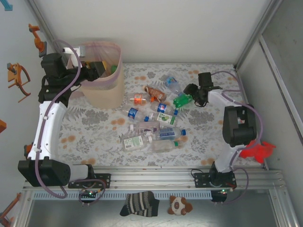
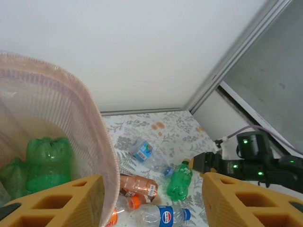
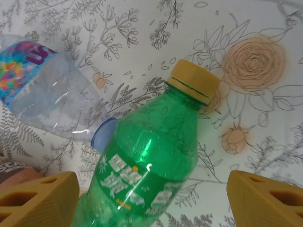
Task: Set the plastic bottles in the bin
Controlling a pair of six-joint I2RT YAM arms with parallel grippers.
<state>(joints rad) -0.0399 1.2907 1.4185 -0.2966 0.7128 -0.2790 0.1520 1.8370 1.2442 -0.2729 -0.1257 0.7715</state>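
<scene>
Green bottle [image 3: 147, 161] lying between the wide-apart jaws of my right gripper [image 3: 151, 201], not yet clamped as far as I can tell, clear bottle [image 3: 52, 94] touching its left side, left gripper [image 2: 151, 198] spread empty over the bin [image 2: 102, 142] at far left, crushed green bottles [image 2: 47, 161] inside.

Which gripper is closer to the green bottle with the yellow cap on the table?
Right. The right gripper hangs just above the green bottle, jaws open either side of it; the left gripper is across the table, open at the rim of the bin.
</scene>
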